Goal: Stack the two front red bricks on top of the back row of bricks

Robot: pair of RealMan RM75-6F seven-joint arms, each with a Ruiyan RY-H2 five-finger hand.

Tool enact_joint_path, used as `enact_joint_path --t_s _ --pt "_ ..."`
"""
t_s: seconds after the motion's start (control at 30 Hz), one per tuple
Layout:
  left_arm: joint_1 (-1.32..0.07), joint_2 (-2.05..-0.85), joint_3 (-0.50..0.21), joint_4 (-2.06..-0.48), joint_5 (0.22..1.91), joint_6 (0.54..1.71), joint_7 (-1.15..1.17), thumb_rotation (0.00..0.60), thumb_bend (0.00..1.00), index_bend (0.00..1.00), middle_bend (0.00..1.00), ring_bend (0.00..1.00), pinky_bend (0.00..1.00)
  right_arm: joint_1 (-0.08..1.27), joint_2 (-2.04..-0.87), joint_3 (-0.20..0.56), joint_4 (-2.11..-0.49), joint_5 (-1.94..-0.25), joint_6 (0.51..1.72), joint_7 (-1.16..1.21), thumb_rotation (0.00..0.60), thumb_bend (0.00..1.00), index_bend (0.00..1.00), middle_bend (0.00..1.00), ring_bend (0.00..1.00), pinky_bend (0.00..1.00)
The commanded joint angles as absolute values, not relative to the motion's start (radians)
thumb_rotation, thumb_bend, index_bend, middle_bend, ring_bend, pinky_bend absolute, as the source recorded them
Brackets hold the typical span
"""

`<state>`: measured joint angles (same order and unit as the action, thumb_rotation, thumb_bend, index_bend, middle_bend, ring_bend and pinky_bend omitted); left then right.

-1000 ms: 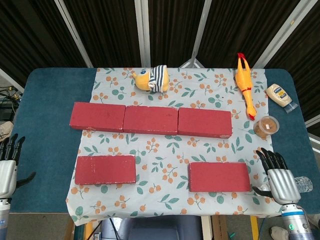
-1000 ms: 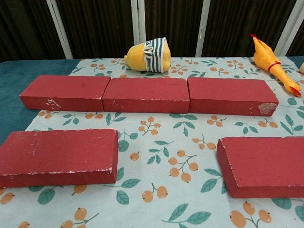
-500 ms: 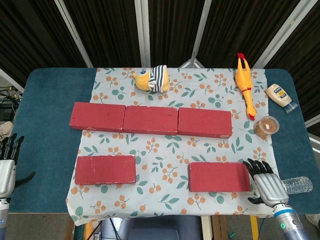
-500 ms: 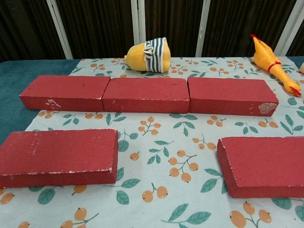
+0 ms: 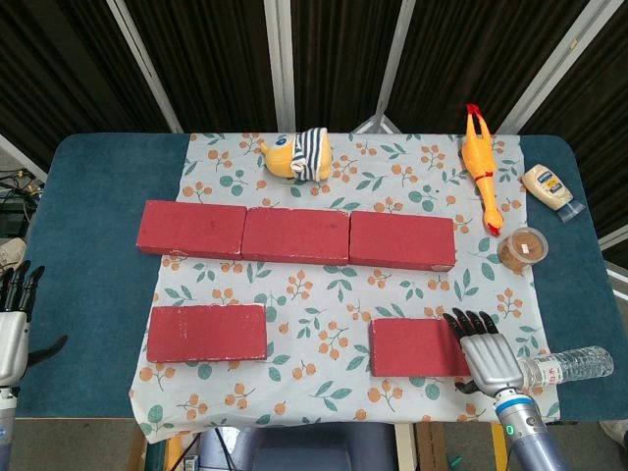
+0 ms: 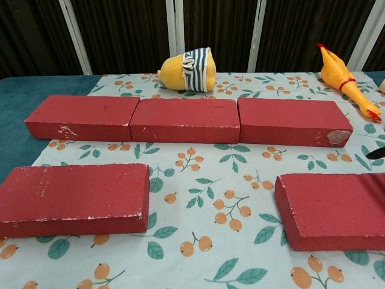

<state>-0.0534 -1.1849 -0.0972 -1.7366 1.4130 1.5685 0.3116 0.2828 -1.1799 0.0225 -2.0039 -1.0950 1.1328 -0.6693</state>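
The flat, rough red brick point(image 5: 417, 347) looks heavy and rigid, so it's probably best gripped across its short end, where the right robot hand point(image 5: 484, 356) is spread, holding nothing.

Behind the bricks: striped plush toy point(image 5: 294, 155), rubber chicken point(image 5: 480, 165). Right side of desk point(image 5: 93, 265): mayo bottle point(image 5: 548, 185), snack cup point(image 5: 522, 249), water bottle point(image 5: 574, 365).

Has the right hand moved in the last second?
Yes. The right hand has moved left, from beside the front right brick to over that brick's right end.
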Motion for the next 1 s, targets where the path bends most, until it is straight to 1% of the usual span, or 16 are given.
enact_joint_path --t_s 0.03,0.33,0.83,1.0 --pt "-0.053 -1.184 -0.098 -1.736 1.412 1.569 0.309 0.600 0.00 0.04 0.01 0.00 0.08 0.306 -1.227 0.034 -2.023 -1.047 1.163 -0.734 0.600 0.11 0.00 0.00 0.00 0.00" --pt "-0.052 -1.181 -0.102 -1.735 1.405 1.571 0.300 0.600 0.00 0.04 0.01 0.00 0.08 0.341 -1.290 0.040 -2.027 -0.959 1.200 -0.826 0.600 0.11 0.00 0.00 0.00 0.00" --pt "-0.055 -1.184 -0.103 -1.736 1.396 1.567 0.313 0.600 0.00 0.04 0.01 0.00 0.08 0.403 -1.336 0.044 -2.001 -0.861 1.205 -0.891 0.600 0.11 0.00 0.00 0.00 0.00" --pt "-0.055 -1.185 -0.104 -1.736 1.391 1.566 0.315 0.600 0.00 0.04 0.01 0.00 0.08 0.424 -1.350 0.044 -1.991 -0.827 1.205 -0.913 0.600 0.11 0.00 0.04 0.00 0.00"
